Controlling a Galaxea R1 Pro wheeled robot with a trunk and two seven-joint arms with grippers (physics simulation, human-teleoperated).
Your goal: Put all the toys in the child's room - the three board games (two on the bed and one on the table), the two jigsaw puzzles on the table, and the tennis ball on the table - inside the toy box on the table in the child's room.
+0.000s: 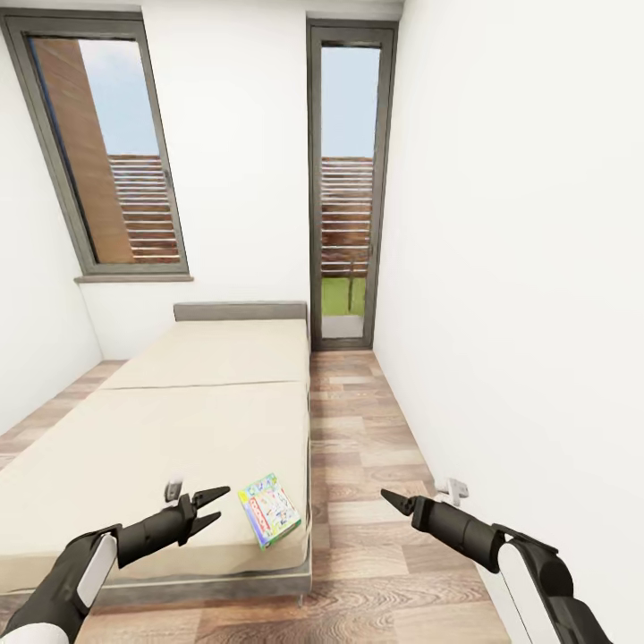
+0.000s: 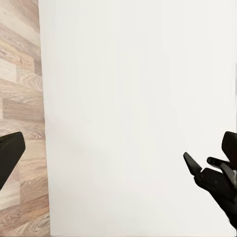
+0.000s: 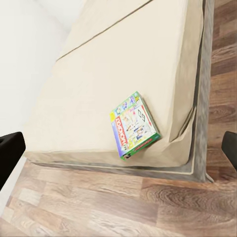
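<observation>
Thin rectangular multicoloured board game box (image 1: 269, 510) lay flat on near right corner of large cream-beige bed (image 1: 134, 429), close to edge. Left hand (image 1: 204, 508) just beside box, fingers apart, empty. Right hand (image 1: 390, 497) over wood plank floor (image 1: 358, 429); fingers wide apart, empty. Best approach probably: slide box past edge, pinch overhanging side.
</observation>
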